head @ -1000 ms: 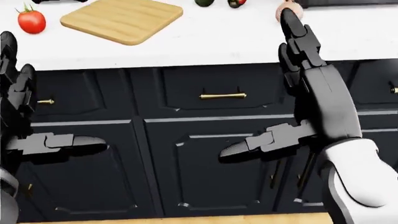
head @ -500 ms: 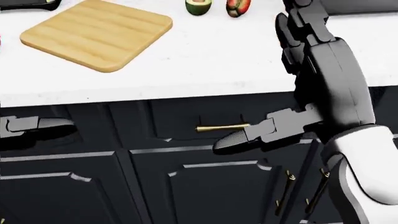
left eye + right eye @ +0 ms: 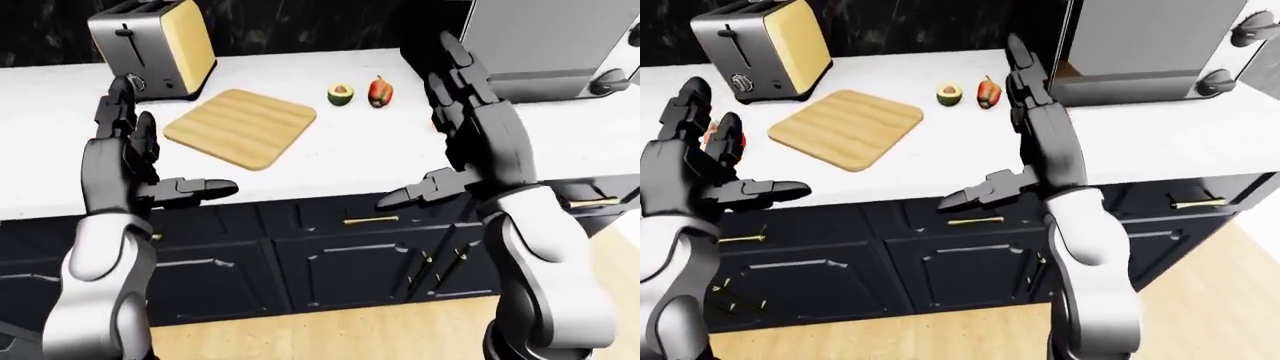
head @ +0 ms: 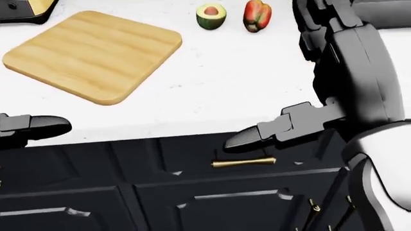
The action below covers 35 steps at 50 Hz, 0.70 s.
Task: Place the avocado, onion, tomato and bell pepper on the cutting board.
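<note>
1. Both hands are up over the tabletop (image 3: 330, 161) edge with fingers spread wide, nothing in either. Left hand (image 3: 125, 146) sits left of the cutting board (image 3: 240, 127), right hand (image 3: 460, 112) well to its right.
2. The board's bare, lying just beside the toaster (image 3: 155, 49).
3. Halved avocado (image 4: 210, 16) and the red bell pepper (image 4: 257, 15) sit side by side, near the board's top right corner, not on it.
4. Tomato (image 3: 712, 135) barely peeks out behind the left hand's fingers in the right-eye view. Can't spot the onion.

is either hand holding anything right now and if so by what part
Nothing is held. The left hand and right hand are both raised, fingers open and empty.
</note>
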### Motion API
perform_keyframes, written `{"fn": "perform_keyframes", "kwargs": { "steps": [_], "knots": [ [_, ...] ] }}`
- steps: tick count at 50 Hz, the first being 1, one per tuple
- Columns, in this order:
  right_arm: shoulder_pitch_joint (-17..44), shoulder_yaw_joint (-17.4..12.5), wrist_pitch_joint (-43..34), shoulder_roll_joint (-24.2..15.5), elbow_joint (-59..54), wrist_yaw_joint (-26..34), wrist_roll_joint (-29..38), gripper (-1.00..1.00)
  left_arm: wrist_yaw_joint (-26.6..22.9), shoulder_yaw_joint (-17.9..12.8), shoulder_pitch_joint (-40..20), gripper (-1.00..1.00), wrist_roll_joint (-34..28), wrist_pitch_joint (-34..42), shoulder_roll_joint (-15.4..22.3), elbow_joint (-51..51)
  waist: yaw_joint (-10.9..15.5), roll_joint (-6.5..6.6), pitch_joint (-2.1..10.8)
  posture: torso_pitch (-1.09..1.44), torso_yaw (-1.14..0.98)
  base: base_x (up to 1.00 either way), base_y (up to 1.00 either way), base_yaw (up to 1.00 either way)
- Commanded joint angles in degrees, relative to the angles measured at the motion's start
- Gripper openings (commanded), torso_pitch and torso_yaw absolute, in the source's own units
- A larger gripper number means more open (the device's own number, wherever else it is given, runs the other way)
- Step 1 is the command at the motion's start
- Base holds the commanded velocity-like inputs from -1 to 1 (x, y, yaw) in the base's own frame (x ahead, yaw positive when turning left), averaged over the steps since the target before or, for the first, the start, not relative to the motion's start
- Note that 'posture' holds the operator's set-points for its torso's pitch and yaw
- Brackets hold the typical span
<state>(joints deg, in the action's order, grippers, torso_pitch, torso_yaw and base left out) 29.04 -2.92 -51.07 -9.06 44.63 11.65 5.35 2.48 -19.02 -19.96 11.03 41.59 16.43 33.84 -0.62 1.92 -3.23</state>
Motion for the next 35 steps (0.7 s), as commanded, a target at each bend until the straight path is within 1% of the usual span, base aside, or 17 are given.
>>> {"fn": "perform_keyframes", "kwargs": {
  "steps": [1,2,4,6,8,11,16,18,19,20,21,22,28,29,30,32,35],
  "knots": [
    [1.61,-0.95,0.7,-0.65,1.59,0.08,1.43,1.0,-0.05,-0.01,-1.74,1.0,0.44,-1.05,0.65,2.29,-0.25,0.4,1.41,0.0,0.0,0.0,0.0,0.0],
    [1.52,-0.84,0.5,-0.54,1.6,0.21,1.79,1.0,-0.01,-0.06,-1.74,1.0,0.6,-0.94,0.67,2.45,-0.01,0.2,2.21,0.0,0.0,0.0,0.16,0.0],
    [1.26,-0.9,0.84,-0.28,1.65,0.54,1.92,1.0,0.06,-0.06,-1.73,1.0,0.61,-0.94,0.75,2.45,0.38,-2.7,1.61,0.0,0.0,0.0,0.23,0.0],
    [1.57,-1.16,0.59,-0.26,1.98,0.78,2.16,1.0,0.02,-0.1,-1.52,1.0,0.65,-1.08,0.78,2.5,0.65,-2.59,2.75,0.0,0.0,0.15,0.3,0.0],
    [1.72,-1.21,0.74,-0.17,1.98,0.89,2.19,1.0,-0.02,-0.14,-1.36,1.0,0.66,-1.1,0.77,2.6,0.66,-4.27,0.99,0.0,0.0,0.32,0.36,0.0],
    [1.64,-1.25,1.33,-0.07,1.84,0.98,2.12,1.0,-0.06,-0.08,-1.16,1.0,0.61,-1.05,0.7,2.84,-0.01,-4.09,1.85,0.0,0.0,0.33,0.36,0.0],
    [0.88,-1.21,2.51,0.32,1.36,0.81,1.93,1.0,-0.09,0.41,-1.07,1.0,0.17,-1.15,0.38,2.9,-0.98,-0.83,0.99,0.0,0.0,0.33,0.36,0.0],
    [0.45,-1.05,2.48,0.16,1.35,0.75,2.3,1.0,-0.25,0.34,-0.93,1.0,0.06,-1.14,0.39,3.09,-1.22,2.3,1.88,0.0,0.0,0.33,0.35,0.0],
    [0.14,-1.05,2.38,0.57,1.54,0.95,1.87,1.0,-0.29,0.27,-0.93,1.0,-0.02,-1.14,0.39,3.06,-1.0,4.87,2.86,0.0,0.0,0.3,0.11,0.0],
    [0.1,-1.12,2.3,0.74,1.48,0.71,1.87,1.0,-0.32,0.32,-0.9,1.0,-0.14,-1.16,0.37,3.08,-0.6,3.88,1.35,0.0,0.0,0.09,0.0,0.0],
    [0.17,-1.21,2.64,0.7,1.37,0.67,1.77,1.0,-0.33,0.28,-0.94,1.0,-0.04,-1.02,0.27,3.18,-0.83,4.81,1.48,0.0,0.0,0.0,0.0,0.0],
    [0.33,-1.36,2.67,0.86,1.36,0.38,1.62,1.0,-0.35,0.29,-0.89,1.0,-0.17,-1.15,0.28,3.11,-0.25,4.47,1.72,0.0,0.0,0.0,0.0,0.0],
    [0.29,-0.7,2.86,0.43,0.76,0.67,2.03,1.0,-0.53,0.19,-0.86,1.0,-0.27,-1.19,0.32,3.09,-0.13,0.73,0.4,0.0,0.0,0.0,0.0,0.0],
    [0.15,-0.67,3.06,0.43,0.82,0.85,2.09,1.0,-0.54,0.18,-0.85,1.0,-0.27,-1.18,0.31,3.08,-0.03,0.34,0.44,0.0,0.0,0.01,0.0,0.0],
    [0.0,-0.69,2.92,0.45,0.89,1.0,2.19,1.0,-0.55,0.2,-0.87,1.0,-0.31,-1.17,0.32,3.09,0.2,0.37,1.54,0.0,0.0,0.06,0.0,0.0],
    [0.05,-0.78,2.98,0.67,1.31,1.06,2.05,1.0,-0.57,0.23,-1.01,1.0,-0.34,-1.11,0.39,3.07,0.64,-0.26,2.17,0.0,0.0,0.11,0.0,0.0],
    [0.05,-0.9,3.4,0.8,1.13,0.94,1.95,1.0,-0.56,0.45,-1.16,1.0,-0.51,-1.02,0.4,3.15,1.32,-1.1,1.96,0.0,0.0,0.22,0.0,0.0]
  ]
}}
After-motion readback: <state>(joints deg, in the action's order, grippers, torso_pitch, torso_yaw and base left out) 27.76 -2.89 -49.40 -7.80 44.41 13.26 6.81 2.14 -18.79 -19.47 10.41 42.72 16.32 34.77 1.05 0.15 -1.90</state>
